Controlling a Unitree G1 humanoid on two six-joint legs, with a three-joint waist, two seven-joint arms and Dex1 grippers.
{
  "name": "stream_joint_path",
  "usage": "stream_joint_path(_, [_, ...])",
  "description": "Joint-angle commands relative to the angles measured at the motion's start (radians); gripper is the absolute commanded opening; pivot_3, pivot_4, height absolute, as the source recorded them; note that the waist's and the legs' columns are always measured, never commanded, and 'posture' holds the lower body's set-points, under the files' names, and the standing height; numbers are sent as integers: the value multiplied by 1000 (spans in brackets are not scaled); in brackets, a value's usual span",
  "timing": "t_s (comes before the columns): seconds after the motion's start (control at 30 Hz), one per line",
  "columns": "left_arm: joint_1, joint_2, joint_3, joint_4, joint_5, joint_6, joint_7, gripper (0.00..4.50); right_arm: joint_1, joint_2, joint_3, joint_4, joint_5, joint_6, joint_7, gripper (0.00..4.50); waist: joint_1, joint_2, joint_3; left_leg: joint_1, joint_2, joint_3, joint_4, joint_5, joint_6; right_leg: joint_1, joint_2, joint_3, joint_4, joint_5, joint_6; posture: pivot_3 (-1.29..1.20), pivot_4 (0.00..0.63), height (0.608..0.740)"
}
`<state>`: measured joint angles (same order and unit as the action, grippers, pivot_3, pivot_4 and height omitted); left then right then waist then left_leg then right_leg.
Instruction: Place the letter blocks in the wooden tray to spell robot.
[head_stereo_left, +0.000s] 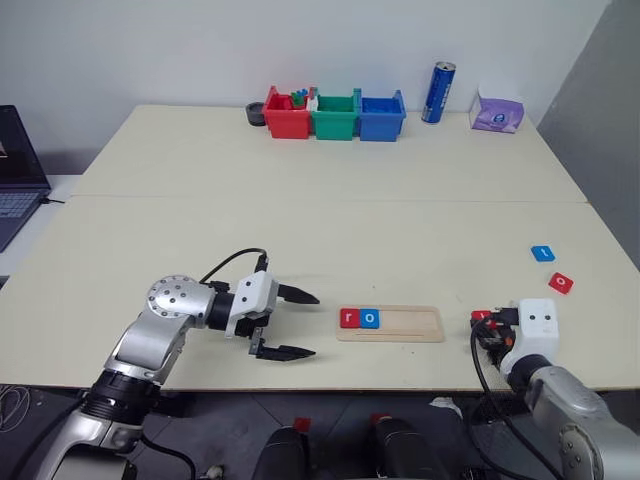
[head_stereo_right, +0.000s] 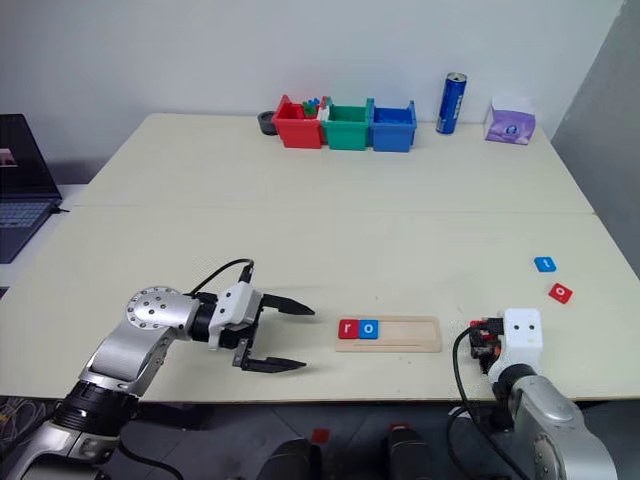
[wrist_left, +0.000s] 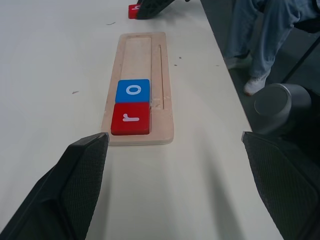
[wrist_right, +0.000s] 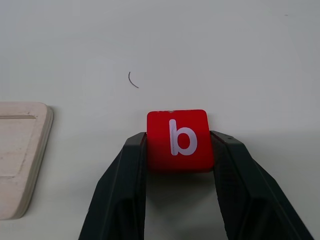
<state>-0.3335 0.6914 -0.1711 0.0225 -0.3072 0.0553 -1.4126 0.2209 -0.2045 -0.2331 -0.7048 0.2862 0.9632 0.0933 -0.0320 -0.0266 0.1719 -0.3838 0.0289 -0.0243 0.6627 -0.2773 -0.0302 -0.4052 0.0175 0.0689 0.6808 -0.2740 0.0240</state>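
the big cream table (head_stereo_left: 320, 215) holds everything. the wooden tray (head_stereo_left: 400, 325) lies near the front edge, and it is my marker for where things are.

the left gripper (head_stereo_left: 288, 323) hovers just left of the tray with its two black fingers spread wide and nothing between them. the right gripper (wrist_right: 177, 150) sits just right of the tray, squeezed onto the red b block (wrist_right: 178, 139) from both sides.

inside the tray, at its left end, a red r block (head_stereo_left: 348, 318) and a blue o block (head_stereo_left: 370, 318) sit side by side, touching. the rest of the groove is bare. well to the right of the tray and farther back lie a blue block (head_stereo_left: 542, 253) and a red o block (head_stereo_left: 561, 283) — the blue one's letter is too small to read.

here is what could go wrong, i think. the b has to go right next to the blue o. the fingers stick out on both sides of the b, so one finger could bump the o and push it or the whole tray. the tray looks light, so it could slide. if the b comes down tilted or turned, it could sit on the groove's edge — or read wrong. a weak squeeze could let it slip out on the way.
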Motion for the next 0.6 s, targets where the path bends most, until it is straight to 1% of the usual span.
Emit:
stream_joint_path(0.03, [-20,-9,-9,9,5,-31,-11,4500,20,40,3,13,-5,22,-36,1456,0,-2,-1,0,0,0,0,0,0,0,0,0,0,0,0,0,150,740])
stream_joint_path(0.1, [-18,-13,-10,15,10,-40,-11,4500,12,49,0,11,-5,6,-43,2200,0,-3,-2,0,0,0,0,0,0,0,0,0,0,0,0,0,150,740])
stream_joint_path(0.23, [-4,-14,-8,16,16,-54,-7,4500,-26,31,-21,-35,3,-12,-38,3504,0,-3,-2,0,0,0,0,0,0,0,0,0,0,0,0,0,150,740])
stream_joint_path(0.3, [2,-13,-6,12,16,-56,-3,4500,-35,-16,-34,-66,7,-27,-5,4233,0,-2,-1,0,0,0,0,0,0,0,0,1,0,0,0,0,150,740])
stream_joint_path(0.33, [4,-12,-5,9,15,-55,-2,4500,-34,-58,-36,-80,7,-43,27,4456,0,-1,-1,0,-1,0,0,0,0,0,-1,1,0,0,0,0,150,740])
stream_joint_path(0.47, [6,-11,-4,8,15,-57,6,4500,-33,-304,-51,-83,60,-86,253,4456,0,0,0,-1,-2,1,0,0,0,-1,-1,1,-1,0,0,0,150,740])
stream_joint_path(0.53, [7,-11,-6,11,18,-62,7,4500,-45,-414,-59,-41,83,-123,365,4456,0,-1,0,-1,-1,1,0,0,0,-1,0,0,-1,0,0,0,150,740])
stream_joint_path(0.6, [7,-12,-9,11,19,-64,8,4500,-56,-540,-50,22,87,-197,508,4456,0,-1,1,-1,-1,1,0,0,0,-1,0,0,-1,0,0,0,150,740])
